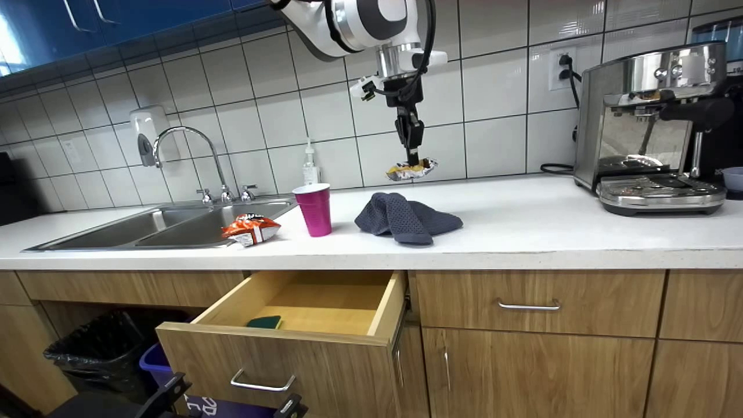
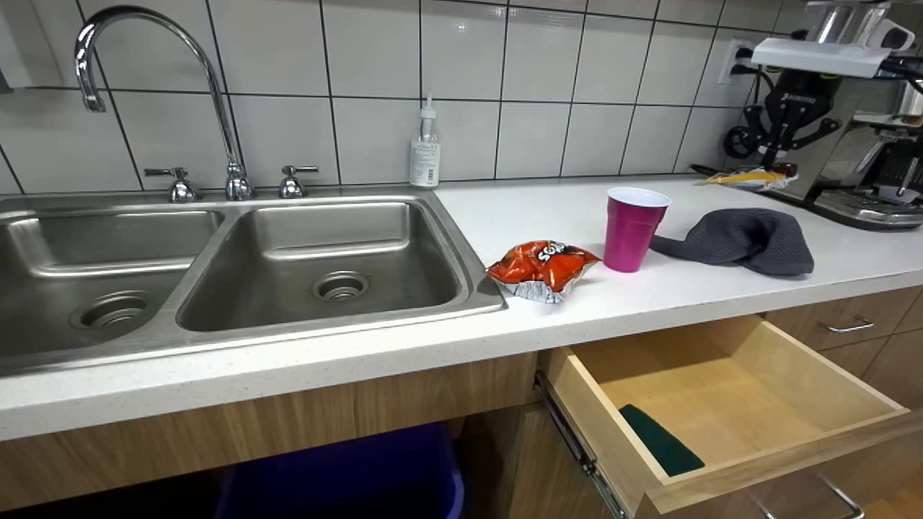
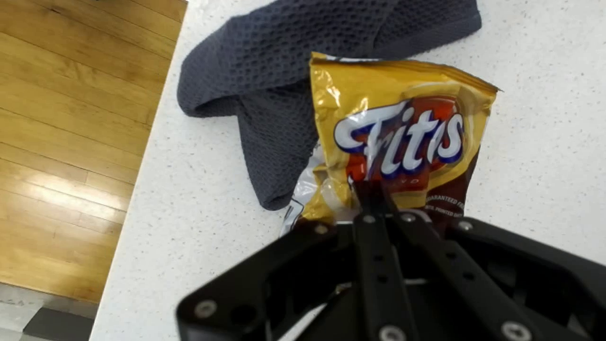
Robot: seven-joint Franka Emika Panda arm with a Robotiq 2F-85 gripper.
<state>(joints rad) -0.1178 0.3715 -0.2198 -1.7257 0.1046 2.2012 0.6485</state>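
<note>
My gripper (image 1: pixel 413 158) is shut on a yellow Fritos bag (image 3: pixel 402 94), pinching it near its middle. In both exterior views the bag hangs in the air above the counter, lying roughly flat beneath the fingertips. Seen from the wrist, the printed face points up and the bag's near end is hidden behind the black finger links. A crumpled dark grey cloth (image 1: pixel 400 217) lies on the counter close to the bag; in the wrist view the bag covers part of it. Left of the cloth in an exterior view stand a magenta cup (image 2: pixel 634 227) and an orange chip bag (image 2: pixel 544 268).
Below the counter an open drawer (image 2: pixel 793 432) sticks out, with a dark green pad (image 2: pixel 660 440) inside. A double sink (image 2: pixel 476 288) with a tall faucet (image 1: pixel 217 154) is beside the orange bag. An espresso machine (image 1: pixel 650 128) and a pump bottle (image 2: pixel 425 155) stand near the tiled wall.
</note>
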